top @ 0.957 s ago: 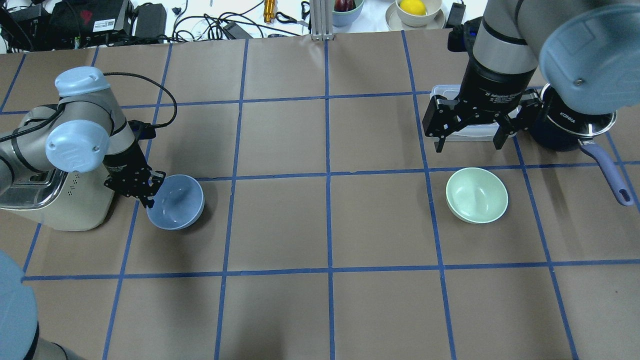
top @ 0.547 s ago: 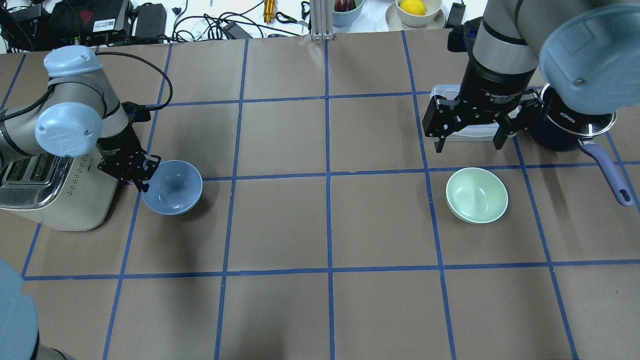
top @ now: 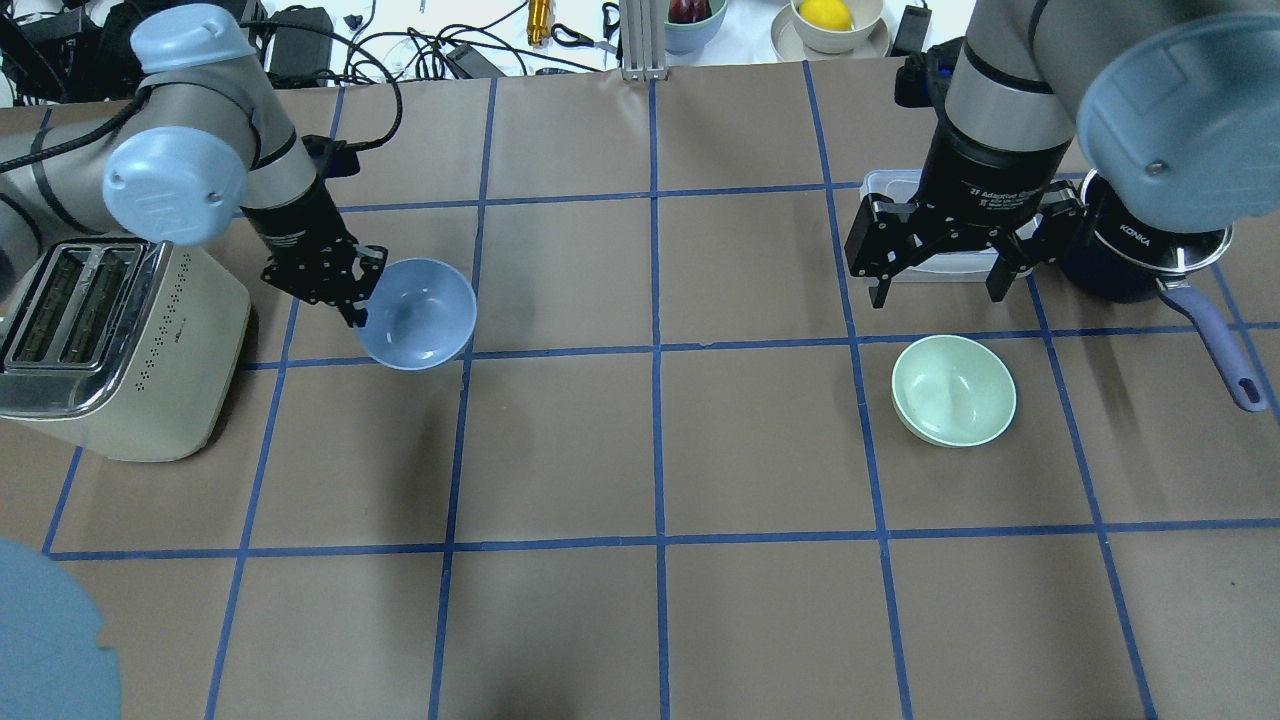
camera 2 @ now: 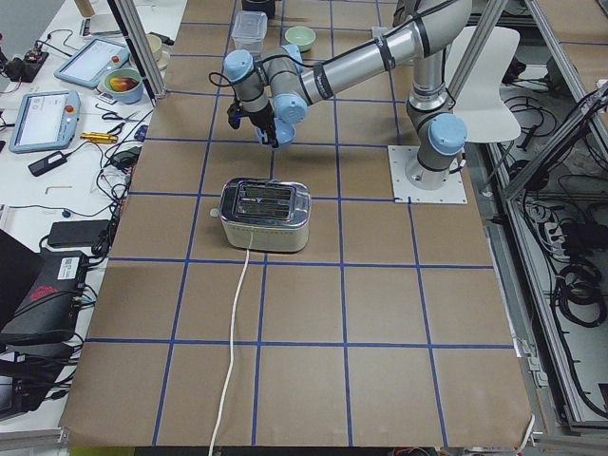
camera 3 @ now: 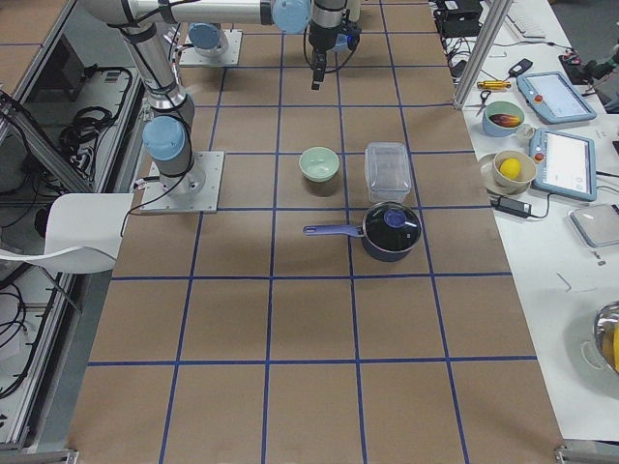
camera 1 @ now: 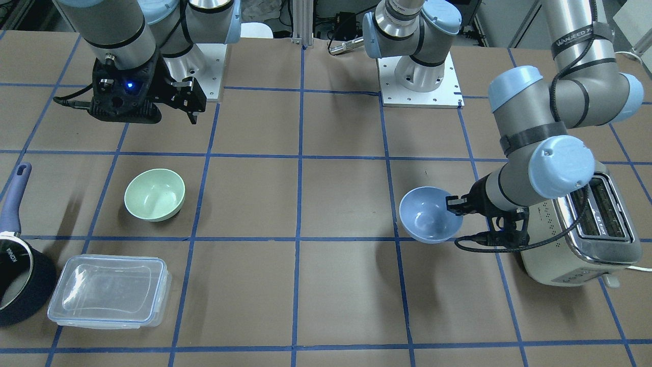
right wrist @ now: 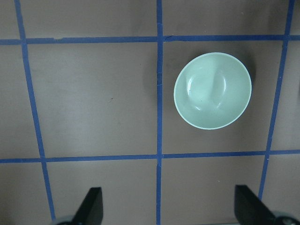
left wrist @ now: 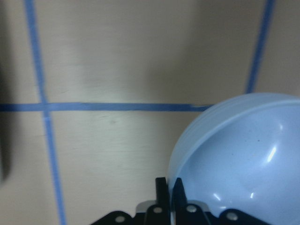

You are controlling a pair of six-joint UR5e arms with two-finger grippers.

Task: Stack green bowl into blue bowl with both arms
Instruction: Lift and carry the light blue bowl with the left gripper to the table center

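Overhead exterior: left fingers (top: 353, 306) clamped on blue bowl (top: 422, 318) rim; right fingers (top: 879, 283) wide apart, empty.

Bright, even light falls from above on the table (top: 760, 440), leaving only soft, blurred shadows; a faint one lies near the blue bowl (top: 418, 313), and a thin dark one hugs the green bowl (right wrist: 213, 90). The left wrist view is soft and slightly blurred, with small white glints inside the blue bowl; the overhead view is sharp on the table, but the big joint cap (top: 1180, 110) at its edge is out of focus; glare streaks the clear box (camera 1: 109, 290).
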